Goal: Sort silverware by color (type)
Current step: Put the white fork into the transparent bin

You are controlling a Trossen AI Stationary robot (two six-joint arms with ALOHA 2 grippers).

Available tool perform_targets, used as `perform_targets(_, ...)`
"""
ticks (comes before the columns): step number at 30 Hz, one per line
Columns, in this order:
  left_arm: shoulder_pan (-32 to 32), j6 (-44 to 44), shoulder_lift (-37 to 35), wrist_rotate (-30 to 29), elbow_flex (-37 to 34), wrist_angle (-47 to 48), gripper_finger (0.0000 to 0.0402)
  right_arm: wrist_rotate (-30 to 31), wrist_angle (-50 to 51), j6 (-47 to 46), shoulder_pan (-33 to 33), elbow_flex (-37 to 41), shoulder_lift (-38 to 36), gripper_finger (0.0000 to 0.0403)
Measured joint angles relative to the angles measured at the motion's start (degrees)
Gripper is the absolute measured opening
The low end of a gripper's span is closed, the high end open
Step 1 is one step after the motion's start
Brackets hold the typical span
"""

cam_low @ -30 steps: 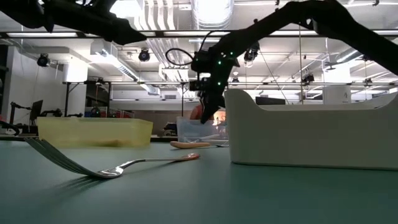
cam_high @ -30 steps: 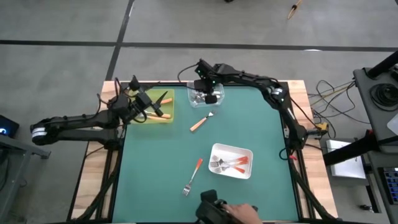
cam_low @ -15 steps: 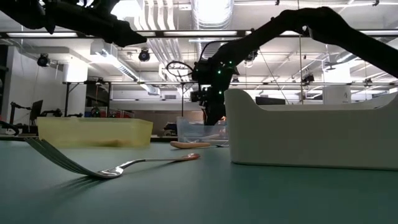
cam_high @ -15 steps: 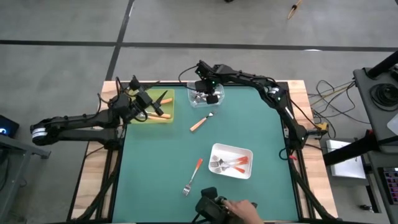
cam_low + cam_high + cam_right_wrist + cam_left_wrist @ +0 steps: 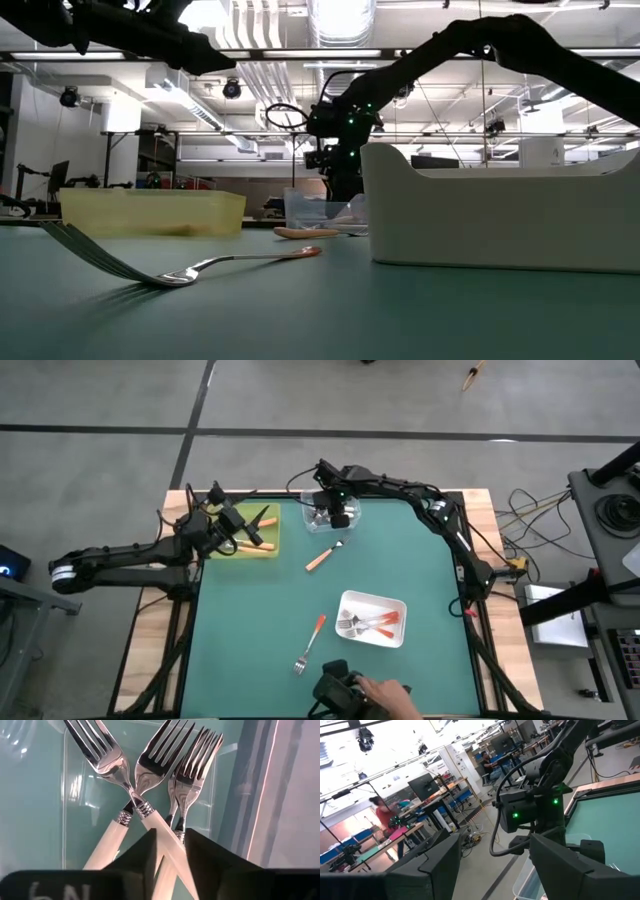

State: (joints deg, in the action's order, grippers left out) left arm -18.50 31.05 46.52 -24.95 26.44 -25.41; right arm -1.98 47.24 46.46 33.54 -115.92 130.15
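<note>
The silverware is divided by handle colour among three containers, so that each kind has its own place: the white-handled forks [image 5: 150, 810] are kept in the clear plastic tray [image 5: 322, 515] at about 12 o'clock on the green tabletop [image 5: 400, 570], the red-orange-handled forks [image 5: 372, 623] in the white rectangular tray [image 5: 395, 605] at about 5 o'clock, and orange-handled forks [image 5: 262, 532] in the yellow tray [image 5: 268, 547] at about 10 o'clock. Two forks are not yet sorted: a tan-handled fork [image 5: 322, 556] near the centre and a red-orange-handled fork [image 5: 309, 643] at about 6 o'clock. The right gripper [image 5: 336, 512] is held over the clear tray, probably to release a white-handled fork; one handle is seen between its narrowly parted fingers [image 5: 135, 857], but whether it is gripped cannot be told. The left gripper [image 5: 250, 525] is held wide and empty above the yellow tray. The crossed fork heads are shown only by the right wrist view, while the whole arrangement is given only by the high view.
</note>
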Motion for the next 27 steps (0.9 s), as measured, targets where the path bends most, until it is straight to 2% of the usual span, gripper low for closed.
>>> perform_targets(7, 0.0, 0.0, 0.0, 0.0, 0.0, 0.0, 0.0219, 0.0, 0.0, -1.3, 0.5, 0.0, 0.2, 0.0146)
perform_targets(27, 0.0, 0.0, 0.0, 0.0, 0.0, 0.0, 0.0219, -1.5, -2.0, -1.5, 1.0, 2.7, 0.3, 0.0147)
